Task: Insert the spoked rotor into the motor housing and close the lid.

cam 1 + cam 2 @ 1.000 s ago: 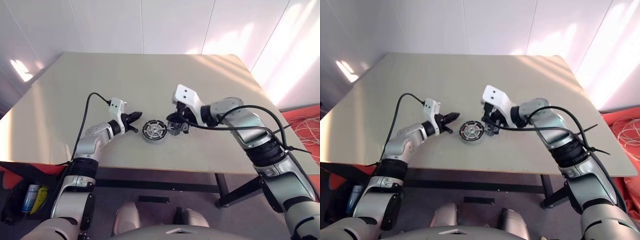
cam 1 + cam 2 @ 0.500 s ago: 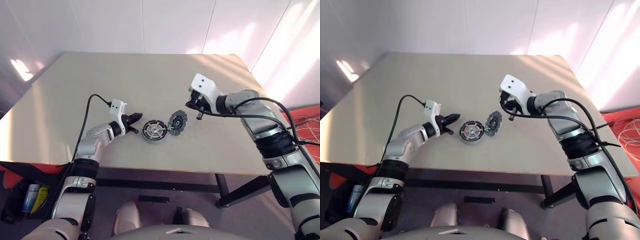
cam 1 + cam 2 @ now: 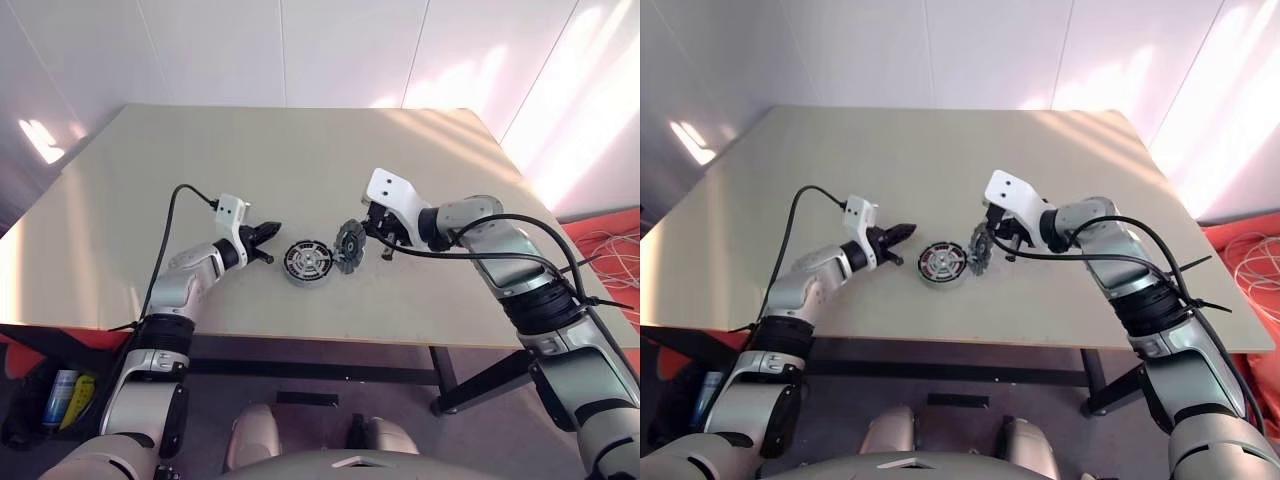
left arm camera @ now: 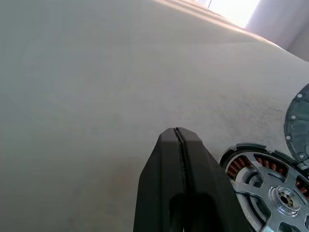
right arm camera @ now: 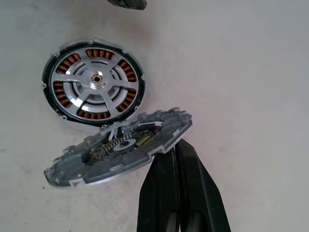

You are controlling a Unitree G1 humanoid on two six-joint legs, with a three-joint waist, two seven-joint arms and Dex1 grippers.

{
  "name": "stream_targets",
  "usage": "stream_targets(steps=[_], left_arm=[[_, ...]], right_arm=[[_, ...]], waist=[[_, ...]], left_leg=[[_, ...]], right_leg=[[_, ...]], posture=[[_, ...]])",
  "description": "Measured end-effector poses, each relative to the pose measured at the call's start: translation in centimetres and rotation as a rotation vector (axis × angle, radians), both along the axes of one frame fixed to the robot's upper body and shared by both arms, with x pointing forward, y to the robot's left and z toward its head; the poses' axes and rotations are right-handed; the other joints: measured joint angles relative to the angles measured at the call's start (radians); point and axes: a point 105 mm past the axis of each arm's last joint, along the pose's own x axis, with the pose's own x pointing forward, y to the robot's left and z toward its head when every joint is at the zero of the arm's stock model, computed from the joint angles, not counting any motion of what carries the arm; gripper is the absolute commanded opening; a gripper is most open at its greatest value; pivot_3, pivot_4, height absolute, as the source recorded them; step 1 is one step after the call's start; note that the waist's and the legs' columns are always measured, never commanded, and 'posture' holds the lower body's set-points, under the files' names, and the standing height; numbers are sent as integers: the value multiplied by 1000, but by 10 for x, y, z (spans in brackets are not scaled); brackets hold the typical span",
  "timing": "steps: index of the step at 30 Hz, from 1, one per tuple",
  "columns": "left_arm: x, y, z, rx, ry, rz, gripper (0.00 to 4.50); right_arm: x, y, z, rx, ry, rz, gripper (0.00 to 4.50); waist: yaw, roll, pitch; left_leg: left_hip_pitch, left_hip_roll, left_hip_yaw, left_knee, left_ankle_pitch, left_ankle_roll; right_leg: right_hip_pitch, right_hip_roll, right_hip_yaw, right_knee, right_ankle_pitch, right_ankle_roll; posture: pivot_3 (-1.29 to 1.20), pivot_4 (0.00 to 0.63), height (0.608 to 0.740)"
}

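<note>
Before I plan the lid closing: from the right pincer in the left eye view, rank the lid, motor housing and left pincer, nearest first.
1. The lid, tilted, just beside the right pincer.
2. The motor housing, past the lid, rotor inside.
3. The left pincer, beyond the housing's far side.

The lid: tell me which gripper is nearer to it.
Right. The right gripper, shut, is right at the edge of the tilted lid, which leans on the housing. The left gripper, shut, sits beyond the housing's far side, apart from the lid.
</note>
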Motion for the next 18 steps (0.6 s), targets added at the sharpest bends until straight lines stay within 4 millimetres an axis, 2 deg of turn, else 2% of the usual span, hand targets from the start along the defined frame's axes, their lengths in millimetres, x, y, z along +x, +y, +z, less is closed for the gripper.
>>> stream_targets(steps=[6,11,18], left_arm=[[6,12,5,7,-16,45,0],[13,25,15,9,-44,88,0],[14,25,16,9,-46,93,0]], right_arm=[[-15,19,3,59,44,69,25],[-19,28,2,96,79,82,25],[-21,51,-2,142,96,109,25]], waist=[[-1,0,0],[0,0,0],[-2,0,0]], left_leg=[[1,0,0,0,0,0],[1,0,0,0,0,0],[1,0,0,-1,0,-1]], right_leg=[[0,0,0,0,0,0],[1,0,0,0,0,0],[0,0,0,0,0,0]], posture=[[0,0,740],[0,0,740],[0,0,740]])
